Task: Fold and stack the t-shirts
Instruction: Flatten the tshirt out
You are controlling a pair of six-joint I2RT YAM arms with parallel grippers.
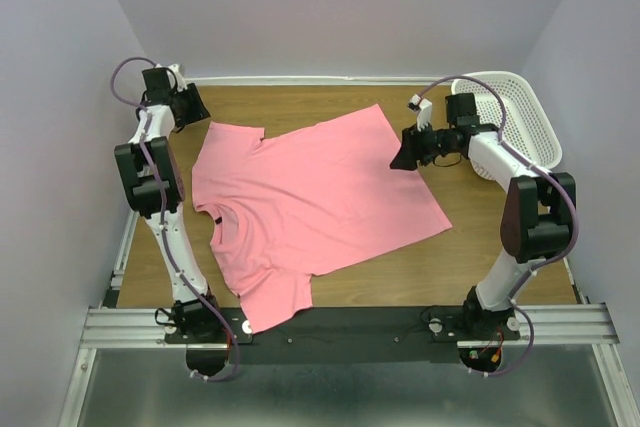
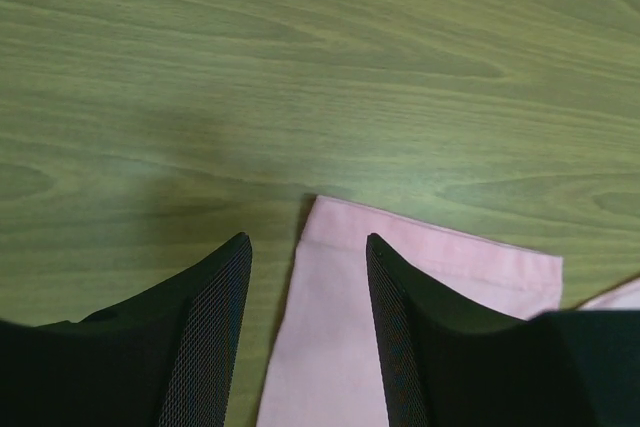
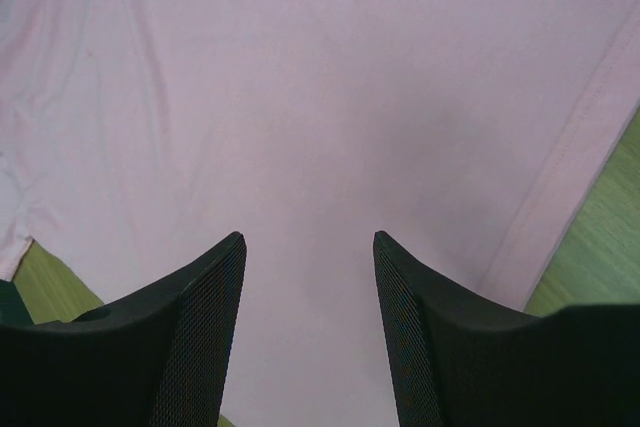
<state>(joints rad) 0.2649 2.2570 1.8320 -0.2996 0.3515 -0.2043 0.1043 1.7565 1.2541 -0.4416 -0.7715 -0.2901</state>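
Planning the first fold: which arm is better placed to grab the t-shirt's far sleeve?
Left, probably. The left pincer hangs open right at the sleeve cuff; the right pincer, also open, sits over the t-shirt body near the hem.

One salmon-pink short-sleeved cloth t-shirt (image 1: 310,197) with a round neck lies spread open and unfolded in a single layer on the wooden tabletop (image 1: 480,257), turned askew. The neck opening points to the left side and the straight bottom hem to the right. One sleeve lies flat at the far left, while the other reaches past the table's near edge; only slight wrinkles show.
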